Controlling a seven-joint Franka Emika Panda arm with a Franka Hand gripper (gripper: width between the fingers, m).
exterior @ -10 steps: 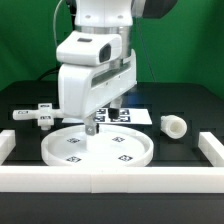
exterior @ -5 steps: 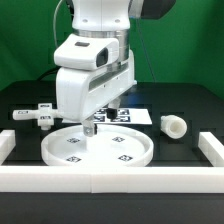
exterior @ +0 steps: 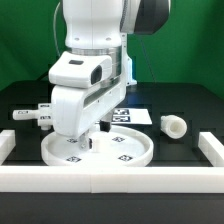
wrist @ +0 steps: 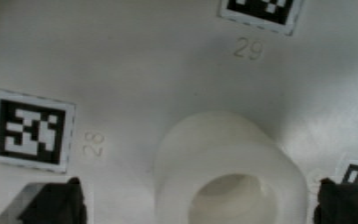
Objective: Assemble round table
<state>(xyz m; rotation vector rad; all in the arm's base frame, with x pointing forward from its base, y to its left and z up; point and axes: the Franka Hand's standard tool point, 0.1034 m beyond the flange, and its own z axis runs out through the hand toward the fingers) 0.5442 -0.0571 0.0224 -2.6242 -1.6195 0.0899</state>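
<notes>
The large rimmed round disc (exterior: 120,150) lies flat at the table's front centre, with square tags on its face. My gripper (exterior: 88,141) is low over the centre of the disc. In the wrist view the gripper (wrist: 208,206) is open, with dark fingertips (wrist: 51,204) on either side of the disc's raised central socket (wrist: 226,150). The disc's surface (wrist: 140,60) fills that view. The short cylindrical leg (exterior: 174,125) lies on the exterior view's right. The cross-shaped base (exterior: 34,115) lies on the left. Nothing is held.
The marker board (exterior: 133,115) lies behind the disc, partly hidden by the arm. A long white border rail (exterior: 110,181) runs along the front, with side rails running back at the exterior view's left (exterior: 6,144) and right (exterior: 212,146).
The arm has moved toward the exterior view's left and down, bringing the gripper close over the disc. The parts have not moved.
</notes>
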